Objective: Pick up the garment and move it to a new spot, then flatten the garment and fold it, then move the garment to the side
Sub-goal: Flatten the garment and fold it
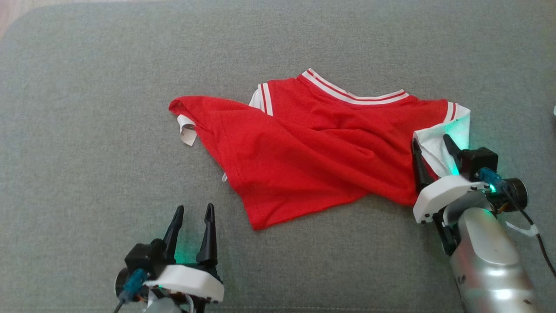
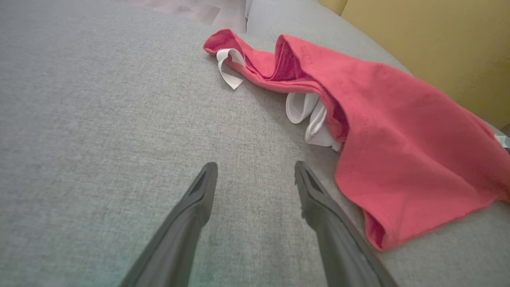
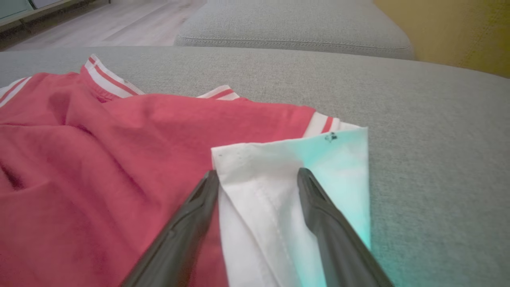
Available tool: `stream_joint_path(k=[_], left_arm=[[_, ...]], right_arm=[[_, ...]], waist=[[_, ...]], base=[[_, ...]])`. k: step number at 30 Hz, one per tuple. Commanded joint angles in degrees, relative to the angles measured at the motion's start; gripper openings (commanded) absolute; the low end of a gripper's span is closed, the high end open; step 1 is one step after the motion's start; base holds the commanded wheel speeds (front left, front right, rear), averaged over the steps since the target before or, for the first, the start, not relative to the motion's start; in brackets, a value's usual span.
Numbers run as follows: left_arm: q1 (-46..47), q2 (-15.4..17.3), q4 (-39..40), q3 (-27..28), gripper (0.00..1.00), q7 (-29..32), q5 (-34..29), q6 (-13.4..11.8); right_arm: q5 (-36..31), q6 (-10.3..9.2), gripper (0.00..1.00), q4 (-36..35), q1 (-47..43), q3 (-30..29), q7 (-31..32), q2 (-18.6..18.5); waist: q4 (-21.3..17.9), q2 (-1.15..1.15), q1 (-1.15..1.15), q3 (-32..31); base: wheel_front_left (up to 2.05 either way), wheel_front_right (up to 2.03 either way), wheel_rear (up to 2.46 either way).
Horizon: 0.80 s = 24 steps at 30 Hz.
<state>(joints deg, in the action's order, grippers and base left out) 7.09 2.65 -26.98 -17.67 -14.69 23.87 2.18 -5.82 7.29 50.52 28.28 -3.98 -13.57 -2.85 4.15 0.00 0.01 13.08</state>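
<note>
A red garment [image 1: 312, 152] with white striped trim lies crumpled on the grey cushion [image 1: 87, 130], its collar toward the far side. My right gripper [image 1: 432, 142] is open over the garment's right end, fingers either side of a white folded-over panel [image 3: 279, 191]. My left gripper [image 1: 193, 210] is open near the front, above bare cushion just left of the garment's lower hem corner [image 2: 382, 235]. In the left wrist view the red garment [image 2: 398, 143] rises to the right of my fingers, with white trim [image 2: 229, 67] curling out at its far end.
The grey cushion stretches wide to the left and behind the garment. A second grey cushion [image 3: 295, 24] sits beyond it, with wooden floor [image 3: 99, 24] further off and a yellow wall [image 2: 438, 44] to the side.
</note>
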Motion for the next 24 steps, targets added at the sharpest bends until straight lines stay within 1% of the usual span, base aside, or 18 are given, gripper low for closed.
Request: stream_joint_path(k=[1,2,3,4,5,6,7,8,9,15,18,21,22,23,24], left_arm=[[1.9,0.2,1.7,1.3,1.0,-0.3,0.0,-0.1],[1.9,0.2,1.7,1.3,1.0,-0.3,0.0,-0.1],[1.9,0.2,1.7,1.2,1.0,-0.3,0.0,-0.1],[1.8,0.2,1.6,1.2,1.0,-0.3,0.0,-0.1],[1.8,0.2,1.6,1.2,1.0,-0.3,0.0,-0.1],[1.7,0.2,1.6,1.2,1.0,-0.3,0.0,-0.1],[1.6,0.2,1.6,1.2,1.0,-0.3,0.0,-0.1],[1.6,0.2,1.5,1.2,1.0,-0.3,0.0,-0.1],[1.5,0.2,1.5,1.3,1.0,-0.3,0.0,-0.1],[1.2,0.2,1.7,1.9,1.0,-0.3,-0.2,-0.2],[0.7,0.2,1.9,2.1,1.0,-0.3,-0.4,-0.2],[0.3,0.2,2.0,2.6,1.0,-0.3,-0.6,-0.3],[0.1,0.2,2.1,2.9,1.0,-0.3,-0.7,-0.3],[0.0,0.2,2.1,3.1,1.0,-0.3,-0.9,-0.4],[-0.2,0.2,2.2,3.4,1.0,-0.3,-1.1,-0.5]], right_arm=[[0.0,0.2,0.97,-1.1,1.7,1.1,-1.0,0.0],[0.1,0.2,0.85,-0.9,1.7,1.1,-1.1,0.0],[0.2,0.2,0.81,-0.7,1.7,1.1,-1.1,0.0],[0.3,0.2,0.69,-0.5,1.7,1.1,-1.2,0.0],[0.4,0.2,0.53,-0.3,1.6,1.0,-1.2,0.0],[0.4,0.2,0.39,-0.3,1.6,0.9,-1.3,0.0],[0.6,0.2,0.28,-0.4,1.6,0.7,-1.3,0.0],[0.8,0.2,0.21,-0.5,1.6,0.7,-1.4,0.0],[1.2,0.2,0.0,-0.7,1.6,0.5,-1.4,0.0],[4.3,0.2,0.0,-5.5,0.1,-1.1,-1.4,0.0],[7.0,0.2,0.0,-8.3,-1.6,-4.2,-1.4,0.0],[9.5,0.2,0.0,-10.6,-4.4,-8.4,-1.4,0.0],[9.8,0.2,0.17,-11.0,-5.5,-10.0,-1.4,0.0],[9.8,0.2,0.8,-11.0,-6.6,-11.7,-1.4,0.0],[9.5,0.2,1.0,-11.1,-7.6,-13.4,-1.4,0.0]], waist=[[0.0,0.0,-0.01,-0.1],[0.0,0.0,-0.01,-0.2],[0.0,0.0,-0.01,-0.3],[0.0,0.0,-0.01,-0.4],[-0.1,0.0,-0.01,-0.5],[-0.1,0.0,-0.01,-0.5],[-0.1,0.0,-0.01,-0.6],[-0.2,0.0,-0.01,-0.7],[-0.3,0.0,-0.01,-0.7],[-1.3,0.0,-0.01,-1.4],[-2.0,0.0,-0.01,-2.2],[-2.7,0.0,-0.01,-3.0],[-2.9,0.0,-0.01,-3.3],[-3.2,0.0,-0.01,-3.6],[-3.4,0.0,-0.01,-3.8]], base=[[0.0,0.0,0.0],[0.0,0.0,0.0],[0.0,0.0,0.0],[0.0,0.0,0.0],[0.0,0.0,0.0],[0.0,0.0,0.0],[0.0,0.0,0.0],[0.0,0.0,0.0],[0.0,0.0,0.0],[0.0,0.0,0.0],[0.0,0.0,0.0],[0.0,0.0,0.0],[0.0,0.0,0.0],[0.0,0.0,0.0],[0.0,0.0,0.0]])
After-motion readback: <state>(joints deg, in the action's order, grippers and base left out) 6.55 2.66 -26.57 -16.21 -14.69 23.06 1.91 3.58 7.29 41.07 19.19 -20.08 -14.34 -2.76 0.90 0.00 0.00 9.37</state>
